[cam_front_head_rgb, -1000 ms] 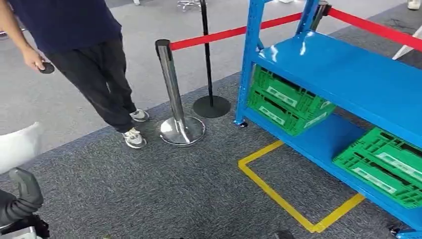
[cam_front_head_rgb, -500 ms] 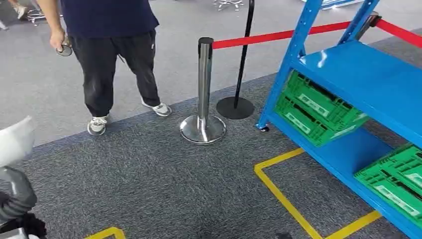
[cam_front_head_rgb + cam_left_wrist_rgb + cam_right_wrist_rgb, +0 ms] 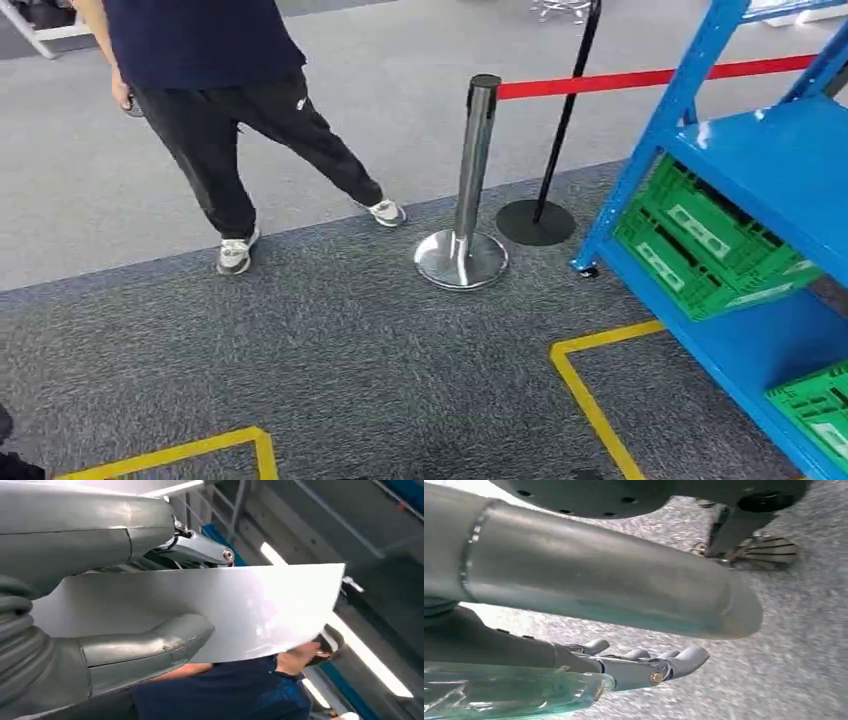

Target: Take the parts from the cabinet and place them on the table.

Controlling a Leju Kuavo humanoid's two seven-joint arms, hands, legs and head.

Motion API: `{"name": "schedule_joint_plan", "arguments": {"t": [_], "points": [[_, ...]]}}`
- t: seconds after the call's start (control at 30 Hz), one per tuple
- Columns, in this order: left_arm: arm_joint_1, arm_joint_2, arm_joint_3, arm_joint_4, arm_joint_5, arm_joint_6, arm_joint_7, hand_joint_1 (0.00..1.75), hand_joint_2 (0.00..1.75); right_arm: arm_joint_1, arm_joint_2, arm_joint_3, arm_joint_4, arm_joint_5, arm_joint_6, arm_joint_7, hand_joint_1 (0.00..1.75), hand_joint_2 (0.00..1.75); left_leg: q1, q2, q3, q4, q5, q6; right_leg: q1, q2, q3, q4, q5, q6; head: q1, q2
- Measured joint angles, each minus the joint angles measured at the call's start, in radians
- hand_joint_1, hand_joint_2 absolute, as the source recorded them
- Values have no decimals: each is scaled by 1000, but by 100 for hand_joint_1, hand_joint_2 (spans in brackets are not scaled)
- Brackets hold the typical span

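1. Left hand [image 3: 100, 630] is gripping a flat white sheet-like part [image 3: 240, 610] in the left wrist view; thick grey thumb [image 3: 150, 642] is pressing across one face, dark fingers lying behind the other; part is sticking out past the hand, w/ a person's dark blue top [image 3: 225, 695] showing beyond its edge.
2. Right hand [image 3: 634, 667] is hanging over grey carpet [image 3: 804, 645] in the right wrist view; fingers [image 3: 684, 660] are lying fairly straight, side by side; a clear greenish piece [image 3: 514, 692] is sitting against the palm side; can't tell whether it's being held.
3. Head view: blue cabinet [image 3: 790, 170] is standing at right, its lower shelf carrying green crates [image 3: 700, 250]; one crate near the front corner, another [image 3: 815, 410] further along by the pic's edge.
4. Chrome stanchion [image 3: 468, 200] w/ red belt [image 3: 640, 78] is standing just left of the cabinet; black-base post [image 3: 545, 190] behind it.
5. Person in black trousers [image 3: 240, 130] is standing at upper left, on the border of the dark carpet.
6. Yellow floor tape [image 3: 590, 385] is marking corners on the carpet in front of the cabinet.
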Motion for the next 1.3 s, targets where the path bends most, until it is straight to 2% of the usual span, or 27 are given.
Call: {"name": "schedule_joint_plan", "arguments": {"t": [0.07, 0.1, 0.13, 0.23, 0.27, 0.33, 0.4, 0.43, 0.47, 0.5, 0.53, 0.57, 0.6, 0.63, 0.77, 0.8, 0.83, 0.87, 0.93, 0.97, 1.0, 1.07, 1.1, 1.13, 1.17, 1.27, 1.3], "points": [[-7, 0, 0, 0, 2, 0, 0, 175, 175, -6, 0, -9, 0, -22, -2, -18, 0, 0, -7, 16, 88, -155, 77, 11, 2, -20, 3, 0, 0, 0, 0, 0], [-14, 0, 0, 0, 2, 0, 0, 175, 175, -9, 0, -16, 0, -30, -2, -24, 0, 0, -15, 54, 140, -240, 104, 19, 2, -27, 6, 0, -1, 1, 0, 0], [-23, 0, 0, 0, 0, 0, 0, 175, 175, -9, 0, -21, 0, -36, -2, -27, 0, 0, -25, 85, 166, -293, 100, 22, 11, -37, 4, 6, -6, 7, -1, 0], [-31, 2, 1, 0, 0, 0, 0, 175, 175, -11, 0, -34, 0, -46, -1, -25, 0, 0, -28, 55, 157, -294, 103, 30, 8, -64, 5, 2, -5, 17, 1, 0], [-32, 3, 2, 0, -1, 0, 0, 175, 175, -13, 0, -38, 0, -48, 1, -22, 0, 0, -26, 44, 158, -302, 108, 39, 9, -73, 8, 2, -8, 24, 0, 0], [-36, 3, 2, 0, -2, 0, 0, 175, 175, -14, 0, -43, 0, -48, 1, -19, 0, 0, -17, 29, 160, -305, 113, 46, 4, 12, -22, 63, -51, 35, 6, 0], [-36, 3, 3, 0, 7, 0, 0, 175, 175, -11, 0, -48, 0, -48, 3, -12, 0, 0, -15, 11, 158, -305, 114, 51, 2, 34, -96, 227, -128, 39, 10, 0], [-34, 5, 3, 0, 24, -2, 0, 175, 175, -8, 0, -48, 0, -48, 6, -4, 0, 0, -15, 1, 158, -305, 114, 51, 2, 35, -133, 299, -151, 41, 11, 0], [-30, 8, 4, 0, 48, -6, 0, 175, 175, -7, 0, -49, 0, -45, 7, 6, 0, 0, -15, -11, 158, -304, 115, 51, 1, 35, -151, 329, -151, 42, 10, 0], [-25, 9, 5, 0, 53, -6, 0, 175, 175, -5, 0, -49, 0, -45, 9, 11, 0, 0, -14, -22, 159, -304, 115, 51, -1, 35, -145, 308, -126, 44, 10, 0], [-19, 9, 6, -1, 55, -7, 0, 175, 175, -5, 0, -50, 0, -40, 11, 18, 0, 0, -12, -35, 160, -303, 115, 50, -4, 36, -119, 248, -84, 45, 11, 0], [-11, 8, 7, -3, 61, -11, 0, 175, 175, -6, 0, -50, 0, -31, 12, 18, 0, 0, -9, -49, 161, -301, 114, 46, -9, 44, -74, 148, -30, 46, 10, 0], [-3, 5, 9, -7, 61, -11, 0, 175, 175, -6, 0, -50, 0, -27, 11, 13, 0, 0, -7, -60, 160, -298, 112, 39, -15, 71, -34, 63, 8, 50, 11, 0], [6, 1, 10, -12, 60, -8, 0, 175, 175, -7, 0, -50, 0, -25, 10, 2, 0, 0, -10, -66, 155, -293, 110, 31, -21, 120, -17, 27, -5, 55, 11, 0], [42, -11, 15, -26, 39, -3, 0, 175, 175, -9, -8, -47, 0, -5, 10, -43, 0, 0, -1, -102, 137, -287, 121, 10, -13, 91, -13, 25, -3, 34, 9, 0], [51, -12, 18, -27, 39, -3, 0, 175, 175, -10, -11, -47, 0, -5, 12, -54, 0, 0, -1, -80, 135, -279, 112, 8, -17, 78, -10, 20, 0, 25, 8, 0], [53, -13, 20, -31, 39, -3, 0, 175, 175, -13, -14, -47, 0, -6, 14, -59, 0, 0, -7, -32, 118, -244, 85, 5, -15, 69, -9, 19, 0, 18, 1, 0], [52, -13, 21, -32, 37, -3, 0, 175, 175, -13, -15, -47, 0, -5, 16, -58, 0, 0, -7, -11, 82, -174, 45, 3, -11, 57, -11, 19, 0, 12, 0, 0], [53, -14, 23, -34, 36, -4, 0, 175, 175, -12, -16, -47, 0, -7, 16, -50, 0, 0, -6, -1, 5, -14, -23, 2, -5, 30, -13, 19, -2, 7, 0, 0], [53, -14, 25, -34, 36, -7, 0, 175, 175, -11, -16, -47, 0, -11, 17, -44, 0, 0, -7, -1, -17, 33, -33, 3, -3, 16, -14, 19, -3, 6, 0, 0], [53, -14, 27, -34, 37, -11, 0, 175, 175, -11, -16, -47, 0, -13, 19, -42, 0, 0, -7, -1, -13, 28, -18, 5, -1, 3, -14, 19, -3, 5, 0, 0], [54, -15, 38, -35, 37, -26, 0, 175, 175, -14, -7, -47, 0, -12, 26, -40, 0, 0, -10, 6, 61, -104, 59, 14, 1, -19, -11, 19, -3, 5, 0, 0], [54, -16, 43, -40, 36, -30, 0, 175, 175, -17, -3, -47, 0, -12, 27, -38, 0, 0, -15, 28, 114, -195, 94, 20, 2, -27, -10, 19, -3, 5, 0, 0], [54, -17, 48, -44, 33, -34, 0, 175, 175, -18, 2, -48, 0, -12, 27, -36, 0, 0, -23, 73, 151, -257, 102, 27, 4, -34, -9, 19, -5, 7, 0, 0], [51, -17, 50, -46, 29, -37, 0, 175, 175, -18, 5, -47, 0, -13, 27, -36, 0, 0, -29, 75, 158, -283, 94, 28, 10, -42, -12, 24, -9, 13, -2, 0], [67, -19, 64, -50, 26, -49, 0, 175, 175, -19, 16, -48, 0, -16, 29, -24, 0, 0, -32, 44, 149, -284, 99, 38, 7, -72, -2, 14, -9, 24, -1, 0], [70, -20, 70, -53, 24, -54, 0, 175, 175, -20, 18, -48, 0, -16, 30, -20, 0, 0, -21, 33, 158, -296, 108, 46, 8, -72, -11, 17, -16, 32, -3, 0]]}}
